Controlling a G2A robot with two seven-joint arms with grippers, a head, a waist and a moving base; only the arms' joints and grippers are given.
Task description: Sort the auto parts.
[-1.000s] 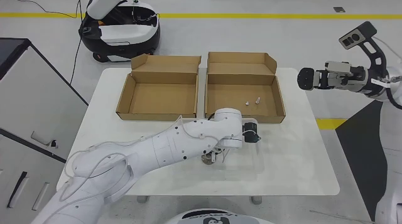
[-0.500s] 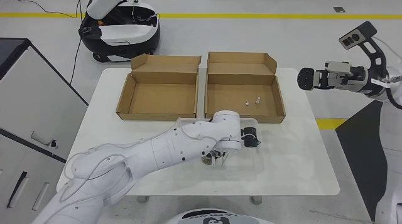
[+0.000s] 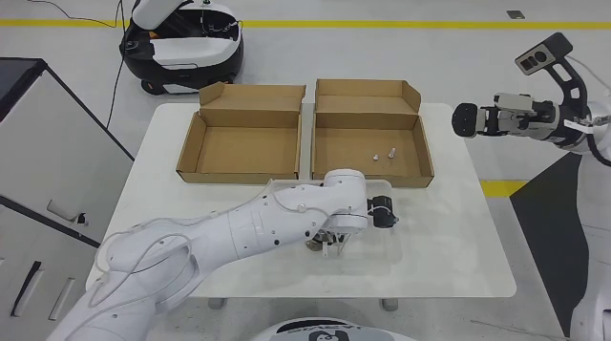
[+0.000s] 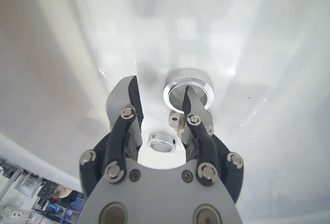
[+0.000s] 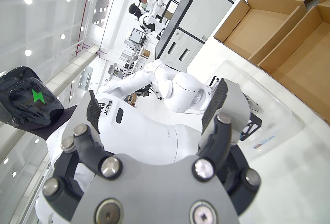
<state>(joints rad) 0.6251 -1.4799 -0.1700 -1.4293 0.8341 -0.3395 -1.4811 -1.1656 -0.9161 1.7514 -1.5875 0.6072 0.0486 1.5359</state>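
Note:
My left gripper (image 4: 159, 86) is open and low inside a clear plastic tray (image 4: 77, 29). One of its fingers (image 4: 189, 104) dips into a large silver ring (image 4: 189, 80) lying flat; the other finger stands outside that ring. A smaller silver collar (image 4: 161, 142) and another small metal part (image 4: 174, 119) lie closer to the palm. From above, the left gripper (image 3: 325, 242) is near the table's front middle, under its arm. My right gripper (image 5: 157, 96) is open and holds nothing; it hangs off the table's right side (image 3: 465, 118).
Two open cardboard boxes stand at the back of the white table (image 3: 458, 255): the left box (image 3: 196, 140) and the right box (image 3: 420, 145), which holds two small pale parts (image 3: 384, 155). A grey cabinet (image 3: 48, 150) stands left of the table.
The left arm's wrist has shifted slightly right and toward the table's front edge. The right arm has kept still.

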